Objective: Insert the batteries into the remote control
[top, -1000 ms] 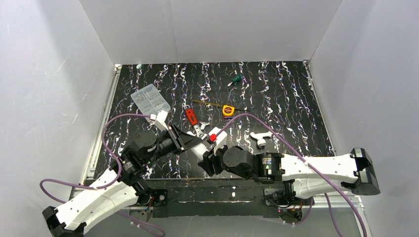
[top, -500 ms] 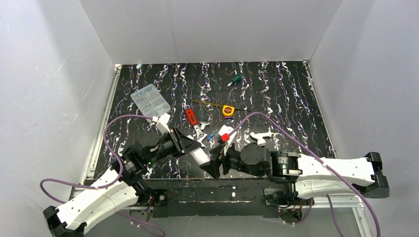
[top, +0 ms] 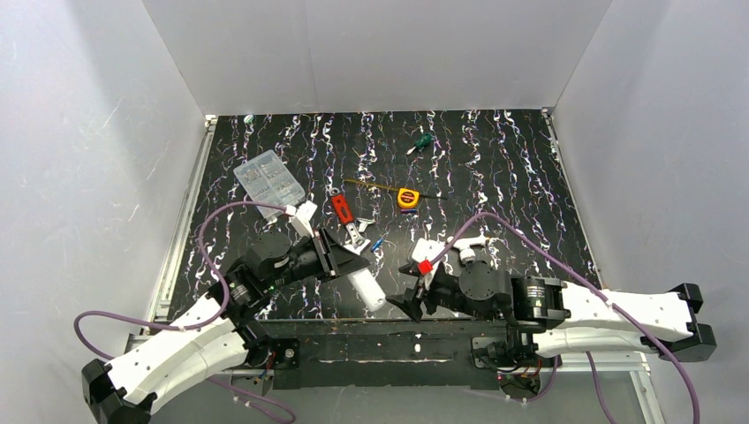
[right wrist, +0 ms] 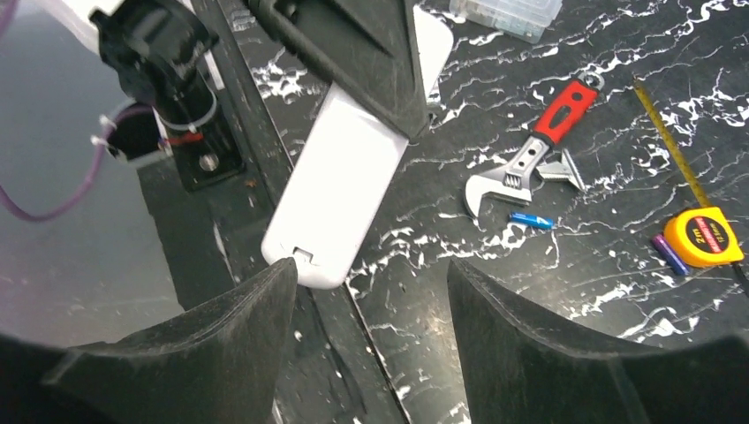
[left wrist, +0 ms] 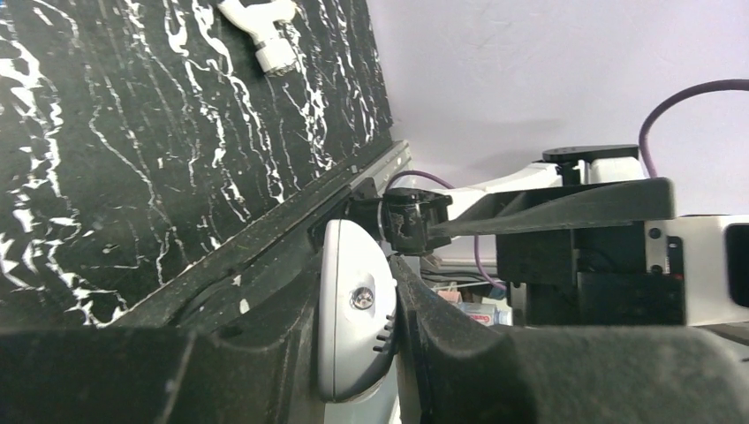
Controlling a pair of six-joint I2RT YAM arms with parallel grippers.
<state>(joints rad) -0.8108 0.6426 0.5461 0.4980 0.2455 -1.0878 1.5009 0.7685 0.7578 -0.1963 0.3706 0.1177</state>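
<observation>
left gripper (top: 342,259) clamps the remote control (top: 367,290) over the near edge of the counter (top: 512,177), likely presenting its cover to the right gripper (right wrist: 371,269), spread and empty; a battery (right wrist: 531,220) waits mid-counter.

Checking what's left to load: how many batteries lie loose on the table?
2. One blue battery lies near the red-handled wrench's head; a darker, purplish battery lies beside the yellow tape measure. More may be hidden.
</observation>
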